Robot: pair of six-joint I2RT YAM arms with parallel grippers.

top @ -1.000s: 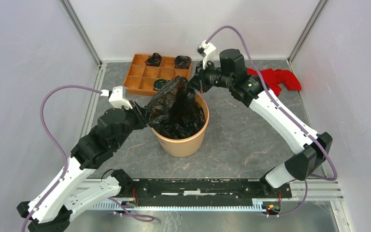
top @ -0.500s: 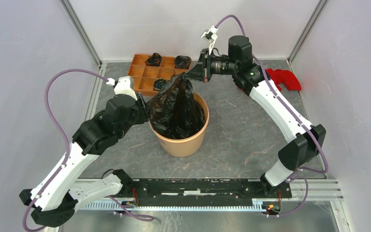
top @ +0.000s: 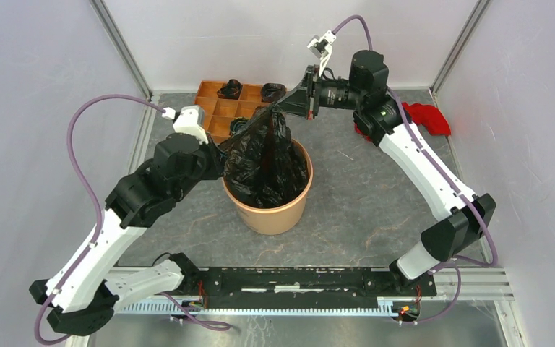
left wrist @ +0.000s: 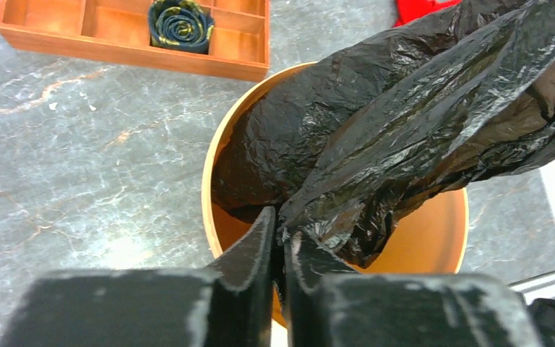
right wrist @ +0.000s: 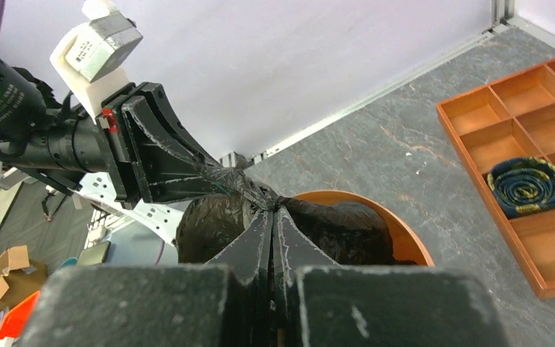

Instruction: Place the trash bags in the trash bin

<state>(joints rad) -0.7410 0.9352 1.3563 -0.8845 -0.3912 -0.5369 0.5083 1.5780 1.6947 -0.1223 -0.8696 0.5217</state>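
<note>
The trash bag point(top: 266, 155) is located partly inside the trash bin point(top: 274, 215). Its lower part is contained within the bin, and its upper part is drawn up above the rim into a peak. The bin is stood upright on the worktop point(top: 361, 195).

The left end effector point(left wrist: 280, 233) is clamped on a fold of the bag film just above the bin's left rim. The right end effector point(right wrist: 272, 215) is closed on the top of the bag, above the far rim. The film is stretched taut between the two grips.

A wooden tray point(top: 213, 116) is placed behind the bin, with a rolled dark bundle point(left wrist: 181, 24) seen in one compartment. A red cloth point(top: 428, 117) is laid at the far right.
</note>
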